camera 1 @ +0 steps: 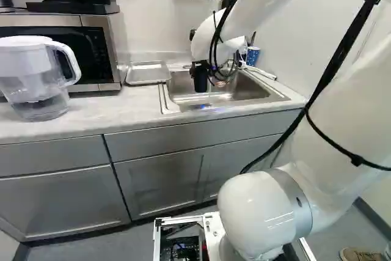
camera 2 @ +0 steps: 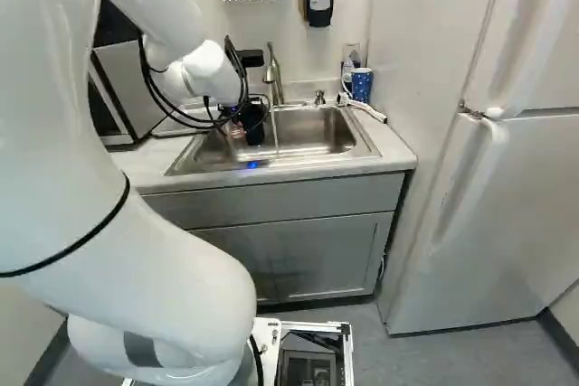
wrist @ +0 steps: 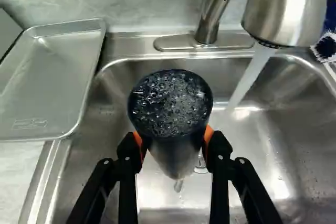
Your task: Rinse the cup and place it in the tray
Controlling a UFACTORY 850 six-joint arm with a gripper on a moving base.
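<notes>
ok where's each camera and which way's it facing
Left base view: behind the arm, to its left, facing ahead over microwave and sink; arm at right.
Right base view: behind it, to its right, facing ahead over sink and fridge; arm at left.
Wrist view: on the wrist, looking along the gripper at the black cup; fingers show.
All three share the sink.

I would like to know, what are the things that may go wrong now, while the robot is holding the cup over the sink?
Spill: the cup has bubbly water in it, so carrying it to the tray before emptying could wet the counter.
Slip: the cup is wet and sits between two orange pads; it might slide when tipped.
Poor rinse: the water stream falls beside the cup, not into it.
</notes>
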